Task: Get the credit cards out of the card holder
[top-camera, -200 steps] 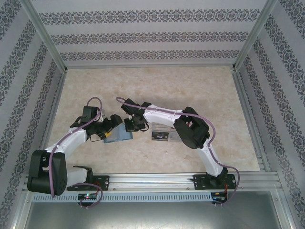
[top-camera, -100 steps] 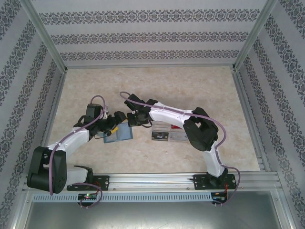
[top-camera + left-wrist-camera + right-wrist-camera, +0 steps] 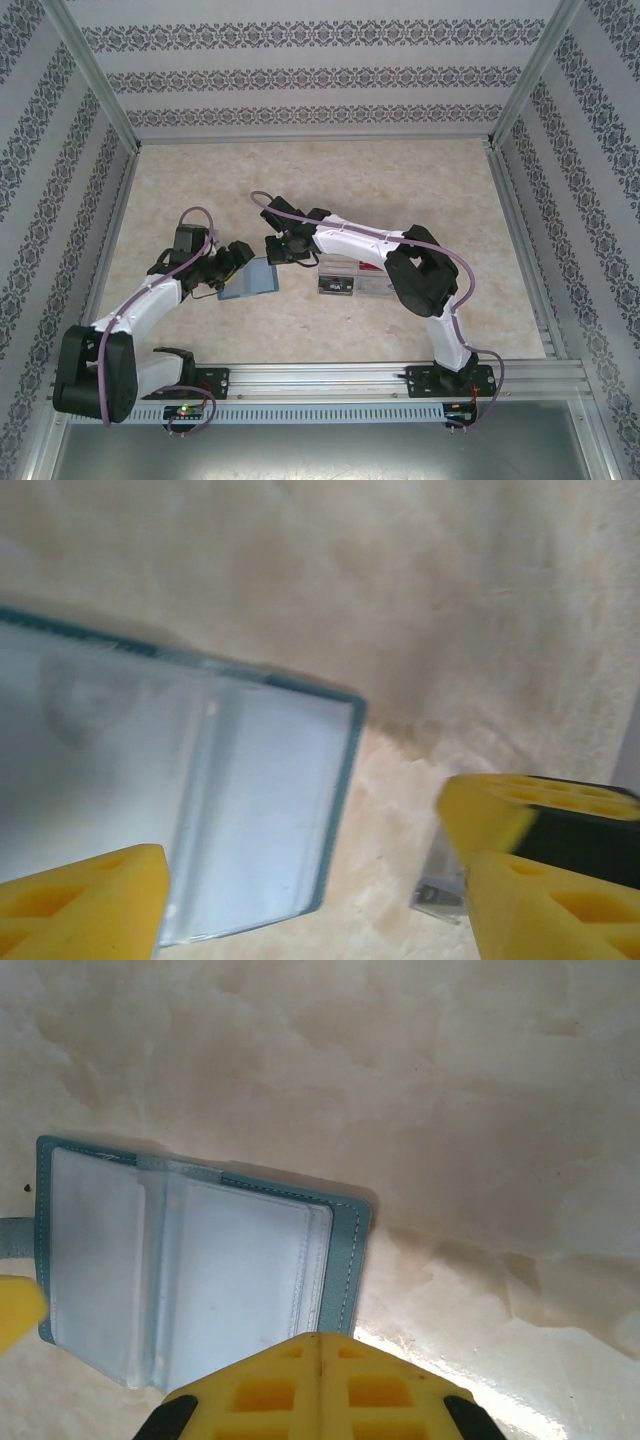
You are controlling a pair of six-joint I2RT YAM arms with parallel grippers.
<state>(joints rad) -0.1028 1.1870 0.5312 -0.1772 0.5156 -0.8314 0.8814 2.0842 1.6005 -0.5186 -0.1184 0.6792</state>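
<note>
The left gripper (image 3: 238, 259) stands with jaws wide over the open card holder (image 3: 255, 280), which lies flat on the table (image 3: 400, 190). The right gripper (image 3: 320, 1375) is closed and empty at the holder's edge. Step in hand: reaching in, with some credit cards already out. Next move: pinch one card's edge.
</note>
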